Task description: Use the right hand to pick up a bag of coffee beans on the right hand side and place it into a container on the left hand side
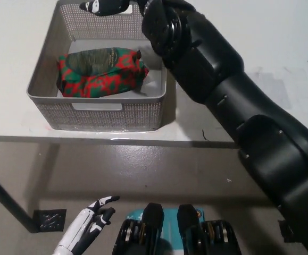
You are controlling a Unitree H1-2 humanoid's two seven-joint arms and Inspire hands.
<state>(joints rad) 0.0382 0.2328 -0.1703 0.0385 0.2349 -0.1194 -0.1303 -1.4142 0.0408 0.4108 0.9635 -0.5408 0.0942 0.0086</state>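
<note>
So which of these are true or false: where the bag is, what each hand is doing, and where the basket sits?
1. The red and green coffee bag lies inside the grey mesh basket. True.
2. The black right hand grips the bag. False: it is above the basket's far rim, off the bag.
3. The white left hand rests on the table. False: it hangs low, below the white table edge.
4. The basket sits on the table. True.
</note>
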